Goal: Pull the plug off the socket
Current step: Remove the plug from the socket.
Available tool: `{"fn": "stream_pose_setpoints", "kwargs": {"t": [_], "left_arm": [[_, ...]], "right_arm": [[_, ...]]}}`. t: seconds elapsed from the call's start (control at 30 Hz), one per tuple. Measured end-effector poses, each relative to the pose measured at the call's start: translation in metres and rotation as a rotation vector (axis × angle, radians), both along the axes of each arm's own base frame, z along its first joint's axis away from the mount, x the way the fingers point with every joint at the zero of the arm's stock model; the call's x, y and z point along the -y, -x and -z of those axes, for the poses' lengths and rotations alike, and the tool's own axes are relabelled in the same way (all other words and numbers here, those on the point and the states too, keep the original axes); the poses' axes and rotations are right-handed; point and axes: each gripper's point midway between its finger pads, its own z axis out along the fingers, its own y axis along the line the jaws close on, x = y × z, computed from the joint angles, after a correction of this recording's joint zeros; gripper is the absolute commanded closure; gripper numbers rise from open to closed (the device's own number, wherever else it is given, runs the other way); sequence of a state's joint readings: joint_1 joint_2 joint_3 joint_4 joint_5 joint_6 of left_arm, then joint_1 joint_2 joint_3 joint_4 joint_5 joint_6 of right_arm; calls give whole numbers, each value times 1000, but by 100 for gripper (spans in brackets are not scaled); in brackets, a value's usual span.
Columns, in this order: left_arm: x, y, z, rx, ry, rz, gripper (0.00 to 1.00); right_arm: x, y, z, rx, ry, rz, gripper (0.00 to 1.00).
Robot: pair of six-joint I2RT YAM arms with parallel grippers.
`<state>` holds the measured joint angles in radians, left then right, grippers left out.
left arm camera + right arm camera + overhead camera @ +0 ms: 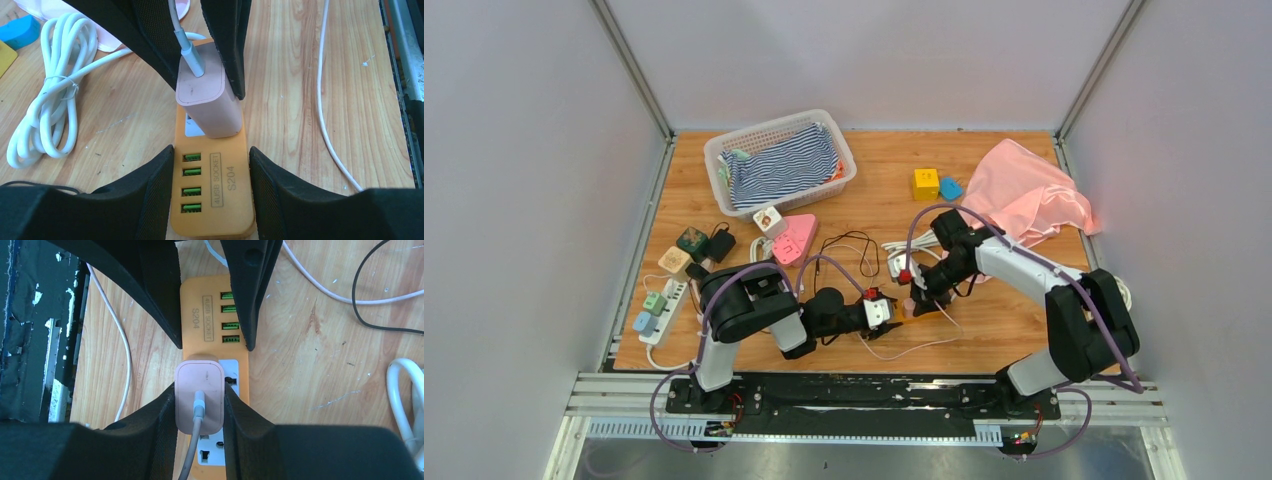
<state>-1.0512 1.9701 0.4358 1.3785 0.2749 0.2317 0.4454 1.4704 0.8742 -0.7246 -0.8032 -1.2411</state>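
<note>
While clamping the orange socket strip [230,200] at its 4-port USB end with the left gripper [211,160], pinches the pink plug [200,380] on both sides with the right gripper [199,395]. Holds it upright and seated in a socket just right of the USB ports, near the middle of the table [994,335], toward the near edge. Has the plug's own cable [190,450] rising between its jaws. Works beside a thin white cable [318,100] on the strip's near side, with a black cable [370,305] and a coiled white cable [45,115] on its far side, the coiled one running to the strip's end. Farther off, faces a basket [719,180] with striped cloth [779,165] far left, pink cloth [1034,190] far right, yellow cube [925,183] and blue block [951,188] beside it, white power strip [662,312] at the left edge.
</note>
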Motion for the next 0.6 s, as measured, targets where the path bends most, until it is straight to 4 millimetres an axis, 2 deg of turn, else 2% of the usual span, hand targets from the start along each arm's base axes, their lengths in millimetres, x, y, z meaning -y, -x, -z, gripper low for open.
{"fn": "stream_pose_setpoints", "kwargs": {"t": [0.2, 0.4, 0.6], "left_arm": [[0, 0, 0, -1, 0, -2, 84], [0, 0, 0, 2, 0, 1, 84], [0, 0, 0, 2, 0, 1, 84]], "right_arm": [[1, -2, 1, -14, 20, 46, 100], [0, 1, -1, 27, -11, -21, 100], [0, 1, -2, 28, -11, -11, 100]]}}
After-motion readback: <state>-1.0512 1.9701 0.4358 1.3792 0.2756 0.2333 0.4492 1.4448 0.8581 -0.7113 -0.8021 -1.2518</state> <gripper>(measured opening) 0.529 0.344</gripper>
